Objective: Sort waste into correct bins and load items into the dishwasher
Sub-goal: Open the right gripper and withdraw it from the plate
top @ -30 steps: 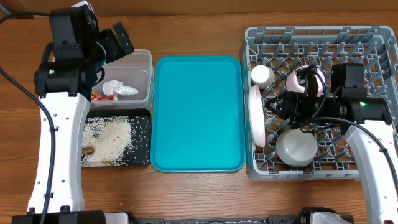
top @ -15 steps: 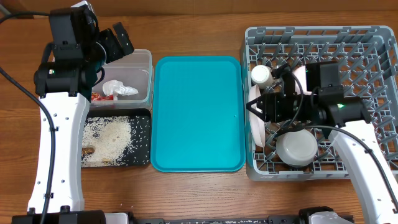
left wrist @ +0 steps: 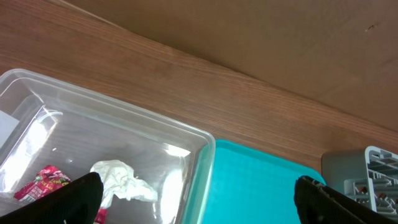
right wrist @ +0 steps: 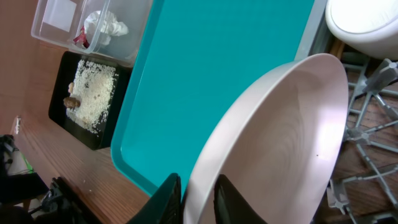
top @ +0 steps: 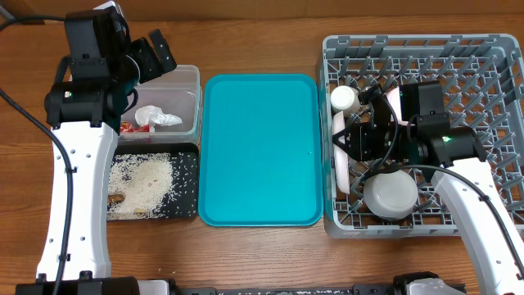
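Right end effector [right wrist: 198, 193] pinching plate [right wrist: 273, 137] rim in dish rack [top: 491, 57], left end effector [left wrist: 198, 186] spread — over clear tub [left wrist: 112, 134].

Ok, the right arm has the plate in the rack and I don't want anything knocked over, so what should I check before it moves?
1. Right gripper closed on the plate rim: ok.
2. Grip firm enough to lift: cannot tell.
3. Plate standing on edge at the left side of the dish rack: ok.
4. Bowl clear of the plate: cannot tell, it sits close beside it.
5. Cup clear of the plate: cannot tell, also close.
6. Left gripper open over the clear tub, away from the rack: ok.
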Motion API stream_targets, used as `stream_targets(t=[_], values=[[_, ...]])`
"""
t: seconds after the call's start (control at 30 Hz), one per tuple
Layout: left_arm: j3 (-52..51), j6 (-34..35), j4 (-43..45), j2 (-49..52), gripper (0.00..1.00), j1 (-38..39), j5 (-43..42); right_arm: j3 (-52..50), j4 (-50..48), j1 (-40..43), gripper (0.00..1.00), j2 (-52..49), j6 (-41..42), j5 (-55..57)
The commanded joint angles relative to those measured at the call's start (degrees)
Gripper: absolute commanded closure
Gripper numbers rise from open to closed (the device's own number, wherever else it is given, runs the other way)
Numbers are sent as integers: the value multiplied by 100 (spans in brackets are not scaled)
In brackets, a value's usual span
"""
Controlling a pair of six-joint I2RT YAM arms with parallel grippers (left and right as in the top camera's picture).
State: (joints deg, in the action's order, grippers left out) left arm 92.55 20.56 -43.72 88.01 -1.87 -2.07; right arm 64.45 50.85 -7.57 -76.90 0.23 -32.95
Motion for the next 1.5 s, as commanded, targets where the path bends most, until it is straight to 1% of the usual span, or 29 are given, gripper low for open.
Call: stream_targets(t=[0.0, 0.13, 0.33, 0.5, 0.6, 0.77, 0.87, 0.93, 1.1, 1.23, 1.4, 1.47], values=[[50, -85, 17, 7, 0, 39, 61, -48, 13, -11, 81, -72, -26, 439], [50, -85, 17, 7, 0, 39, 59, -48, 24, 50, 81, -72, -26, 1001], [50, -87, 17, 7, 0, 39, 59, -46, 24, 140, 81, -72, -26, 1156], [50, -87, 20, 7, 0, 39, 61, -46, 59, 160, 80, -72, -26, 1733], [50, -85, 17, 7, 0, 39, 59, -46, 70, 160, 72, -72, -24, 1947], [50, -85, 20, 7, 0, 39, 59, -46, 63, 160, 48, -72, -26, 2190], [50, -85, 17, 7, 0, 39, 59, -39, 61, 160, 39, -72, -26, 2319], [50, -87, 17, 7, 0, 39, 59, -11, 52, 160, 30, -72, -26, 2400], [50, -85, 17, 7, 0, 39, 61, 234, 39, 160, 23, -72, -26, 2481], [50, -85, 17, 7, 0, 39, 61, 651, 87, 160, 23, -72, -26, 2474], [50, -85, 20, 7, 0, 39, 61, 1388, 374, 160, 22, -61, -24, 2476], [50, -85, 17, 7, 0, 39, 61, 1700, 501, 160, 20, -48, -24, 2474]])
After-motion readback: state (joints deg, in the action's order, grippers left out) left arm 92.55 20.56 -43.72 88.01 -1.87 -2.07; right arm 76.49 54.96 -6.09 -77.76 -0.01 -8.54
